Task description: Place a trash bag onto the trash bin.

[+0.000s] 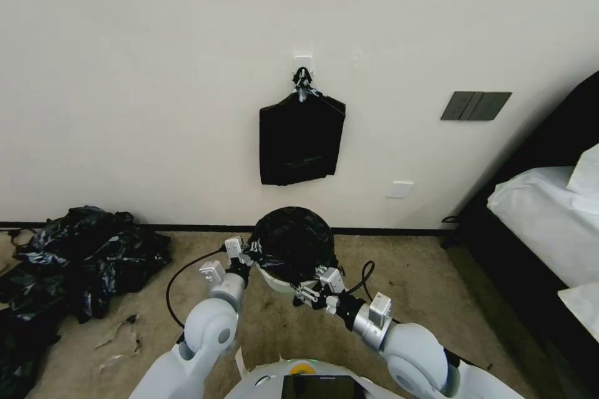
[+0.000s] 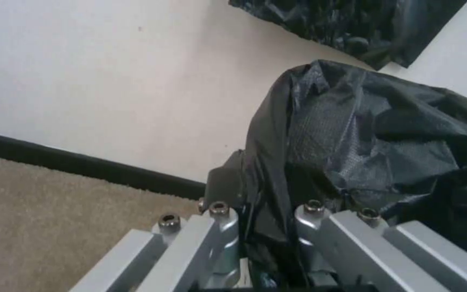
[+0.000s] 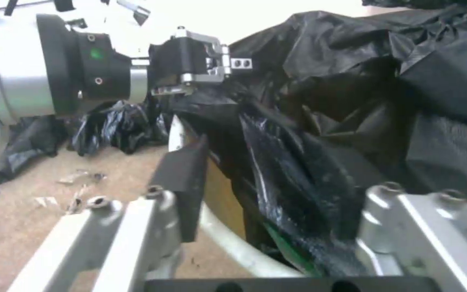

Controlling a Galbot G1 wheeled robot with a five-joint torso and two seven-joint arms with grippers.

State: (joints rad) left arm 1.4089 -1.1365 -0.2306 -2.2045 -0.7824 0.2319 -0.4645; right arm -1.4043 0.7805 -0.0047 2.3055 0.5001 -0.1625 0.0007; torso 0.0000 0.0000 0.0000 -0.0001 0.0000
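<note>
- Black plastic of the trash bag (image 1: 292, 242) was between both sets of jaws: the right gripper (image 1: 310, 292) was still closing on its near edge, the left gripper (image 1: 246, 254) held its left edge.
- Judging by the white rim showing beneath, the bag was draped over the trash bin (image 1: 279, 282) on the carpet, but ballooned upward, so seating it round the rim probably remained.
- Hidden: the bin's far rim and its inside.
- Farther off, a flat black bundle (image 1: 301, 138) hung on the wall.

Both arms reach forward; left claw (image 1: 249, 254) clamped on trash bag (image 1: 292, 242), right claw still closing on it.
</note>
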